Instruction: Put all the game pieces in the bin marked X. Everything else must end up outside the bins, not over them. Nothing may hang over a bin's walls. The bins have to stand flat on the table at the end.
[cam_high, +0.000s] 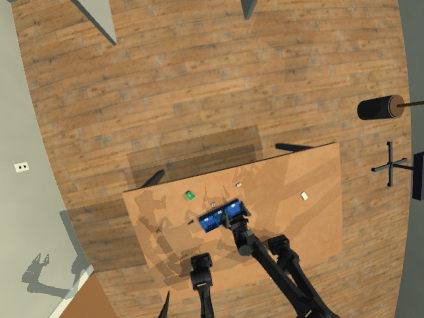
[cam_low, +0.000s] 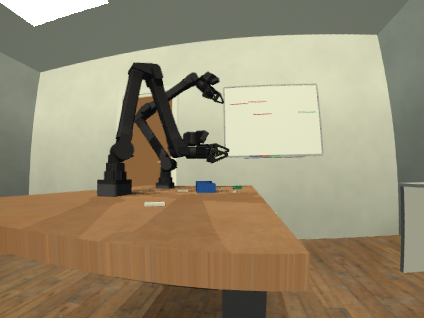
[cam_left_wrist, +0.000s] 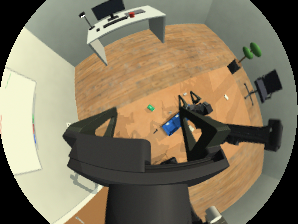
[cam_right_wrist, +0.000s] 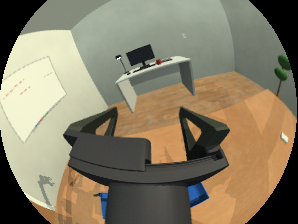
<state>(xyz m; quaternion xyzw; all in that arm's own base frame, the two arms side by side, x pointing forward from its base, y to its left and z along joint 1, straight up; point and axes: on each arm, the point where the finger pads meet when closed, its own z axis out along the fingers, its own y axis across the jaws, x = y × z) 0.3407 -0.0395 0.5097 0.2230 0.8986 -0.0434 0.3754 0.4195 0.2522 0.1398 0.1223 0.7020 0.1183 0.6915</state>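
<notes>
Count from here: 2 robot arms, 1 wooden table, 1 whiteboard. 1 green item. Blue bins: arm in the way, number unclear. Small white bits: too tiny to total. 1 desk, 1 monitor, 1 lamp, 1 chair, 1 plant, 1 brown door.
</notes>
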